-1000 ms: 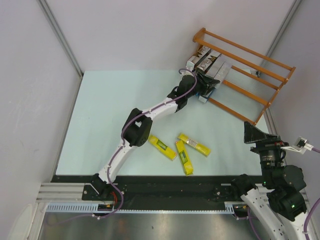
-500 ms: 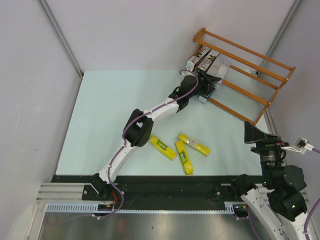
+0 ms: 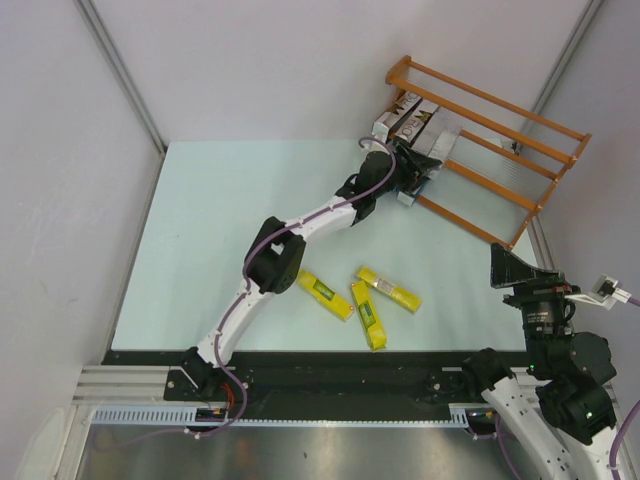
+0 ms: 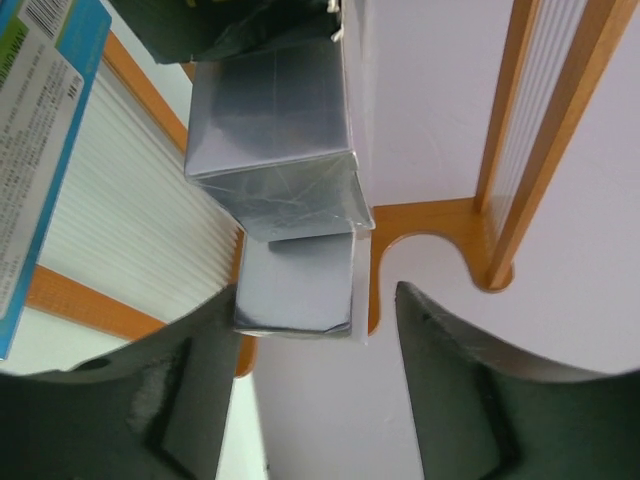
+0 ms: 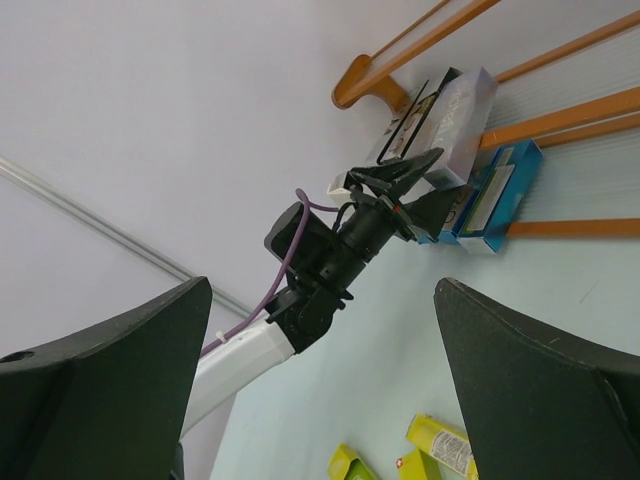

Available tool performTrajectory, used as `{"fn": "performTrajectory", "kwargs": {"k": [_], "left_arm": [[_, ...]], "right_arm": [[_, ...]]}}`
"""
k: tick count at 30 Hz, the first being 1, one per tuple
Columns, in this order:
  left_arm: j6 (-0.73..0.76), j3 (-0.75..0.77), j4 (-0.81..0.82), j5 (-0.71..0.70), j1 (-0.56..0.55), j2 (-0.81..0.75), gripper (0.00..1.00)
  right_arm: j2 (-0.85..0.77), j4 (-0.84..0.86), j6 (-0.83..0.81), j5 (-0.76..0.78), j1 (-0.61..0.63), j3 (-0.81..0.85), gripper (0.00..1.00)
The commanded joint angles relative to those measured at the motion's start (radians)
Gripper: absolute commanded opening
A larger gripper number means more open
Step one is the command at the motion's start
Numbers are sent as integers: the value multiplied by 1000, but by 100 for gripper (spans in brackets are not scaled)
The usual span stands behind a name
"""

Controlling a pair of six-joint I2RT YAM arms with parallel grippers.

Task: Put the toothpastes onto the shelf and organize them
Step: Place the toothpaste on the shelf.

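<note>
We are looking down on the pale table. The shelf, an orange-brown wooden rack of thin parallel rails in two tiers, is standing at the table's 1 o'clock corner, turned askew to the edges.

At the shelf's 9 o'clock end, silver-grey cartons with dark lettering are lying side by side across the rails, long and narrow. From the left wrist we are seeing two of their plain ends, one above the other, just beside the shelf's curved side frame.

Toward 6 o'clock of them, blue cartons are lying low by the front rail. We cannot tell whether they are resting on the lowest rails or on the table.

Three yellow cartons with a green stripe are lying flat on the table, fanned close together toward 6 o'clock of its middle and well apart from the shelf.

The left gripper is reaching in at the silver-grey cartons with its jaws spread, pinching nothing. The lower carton's end is showing just beyond its fingertips.

The right gripper is hanging at the table's 4 o'clock edge, its jaws standing wide apart and holding nothing.
</note>
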Motion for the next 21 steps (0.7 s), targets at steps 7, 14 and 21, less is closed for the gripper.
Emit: {"fn": "performTrajectory", "kwargs": {"k": [7, 14, 21], "left_arm": [[-16, -44, 110, 8, -13, -107, 51], [-38, 47, 59, -39, -16, -59, 51], [-59, 127, 33, -79, -16, -6, 47]], "right_arm": [[-8, 10, 4, 2, 2, 29, 100], [-7, 13, -10, -6, 5, 29, 100], [-8, 13, -13, -15, 6, 31, 100]]}}
